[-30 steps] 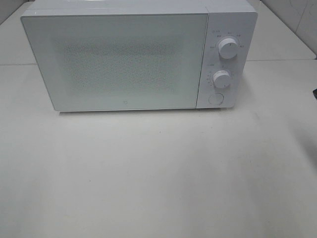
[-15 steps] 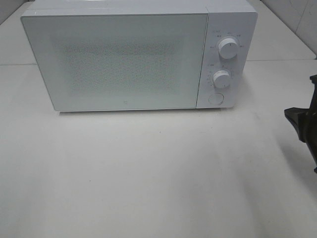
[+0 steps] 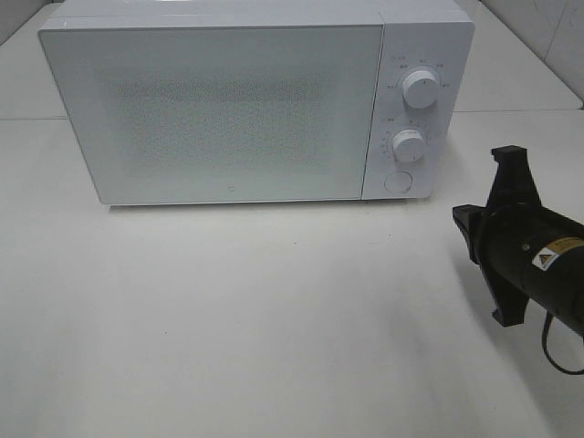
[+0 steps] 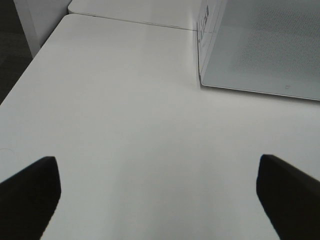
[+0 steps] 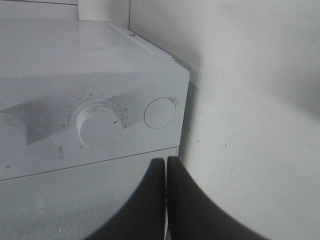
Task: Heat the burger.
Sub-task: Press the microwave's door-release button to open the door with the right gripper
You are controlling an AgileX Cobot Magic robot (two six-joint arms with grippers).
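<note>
Right wrist view: right pincer (image 5: 166,200) is holding its two dark fingers (image 5: 150,210) pressed flat together, gripping nothing. Just ahead of its tips a microwave (image 5: 90,75) is showing its control end, with a dial (image 5: 98,125) and a round button (image 5: 160,113) beside it, both apart from the fingers. Its door (image 3: 219,109) is sitting closed. From the high camera the right arm (image 3: 534,260) is hanging over a white table (image 3: 274,319), near the microwave's button corner and not touching it. Left pincer (image 4: 157,165) is standing wide open, one finger at either side, with only tabletop showing between them. The microwave's door corner is lying well ahead of it and off to one side. Burger: cannot tell where it is sitting, as the frosted door is letting nothing show through.
</note>
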